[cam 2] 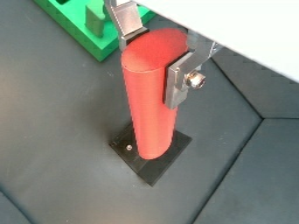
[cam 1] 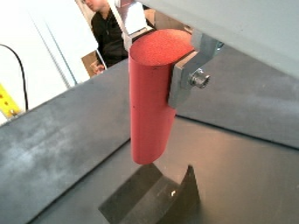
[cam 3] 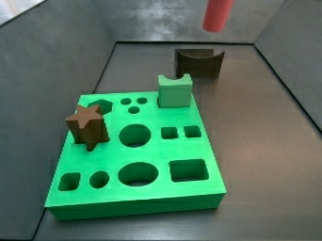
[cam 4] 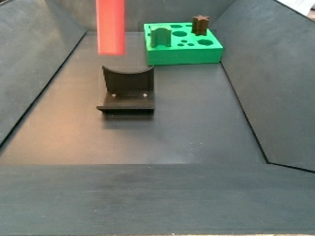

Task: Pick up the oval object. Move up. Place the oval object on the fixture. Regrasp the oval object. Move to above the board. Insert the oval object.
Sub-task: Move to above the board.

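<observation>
Gripper (cam 2: 156,54) clamps the oval object (cam 2: 149,103) upright near its top, silver fingers (cam 2: 181,79) on both sides. Rod hangs clear above the fixture (cam 4: 125,88), not touching. In both side views the gripper and rod top are cut off. The board (cam 3: 136,151) sits well apart, partly seen in a wrist view.

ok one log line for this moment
gripper: shut on red rod, held upright | position: above fixture, rod not touching it | board: star peg and green block on it
</observation>
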